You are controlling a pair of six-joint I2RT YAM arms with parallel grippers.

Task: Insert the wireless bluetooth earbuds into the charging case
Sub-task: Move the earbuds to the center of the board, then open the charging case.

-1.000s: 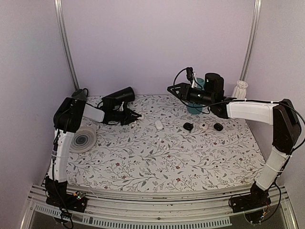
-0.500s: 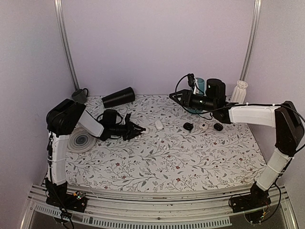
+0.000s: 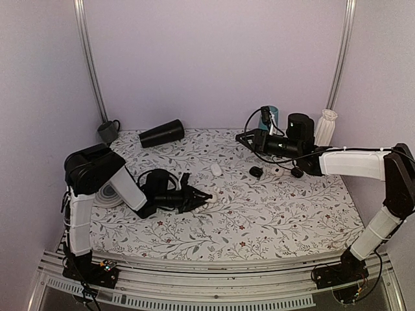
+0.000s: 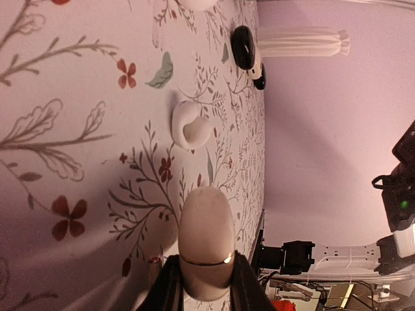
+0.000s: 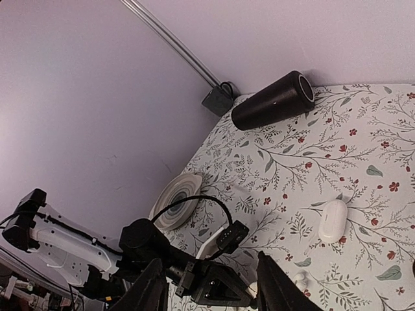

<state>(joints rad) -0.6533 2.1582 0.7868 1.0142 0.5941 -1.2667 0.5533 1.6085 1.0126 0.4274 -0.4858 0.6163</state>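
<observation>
Change over the last second: the left gripper (image 3: 202,197) has swung from 11 o'clock on the table down to just left of centre. It is clenched on a white oval with a metal band (image 4: 206,240), which looks like an earbud. The right gripper (image 3: 243,137) has come down a little toward the front and hangs with its jaws apart, gripping nothing.

The case (image 3: 216,170) has not moved. It lies at 12 o'clock from the table's centre, apart from both grippers, and its lid looks closed. So the held earbud is now nearer the front than the case, and I judge the lid must be opened before anything goes in. A second earbud (image 4: 190,126) lies loose just ahead of the left fingers.

The cloth (image 3: 272,220) is white with a leaf-and-flower print. On it:
- two black discs (image 3: 256,172) at 2 o'clock
- a cup (image 3: 269,118) and a vase (image 3: 327,126) at 1 o'clock
- a black cylinder (image 3: 162,133) on its side at 11 o'clock
- a mug (image 3: 109,131) in the far-left corner
- a plate (image 3: 107,194) at 9 o'clock

The walls are lilac, with metal rails in the corners.
</observation>
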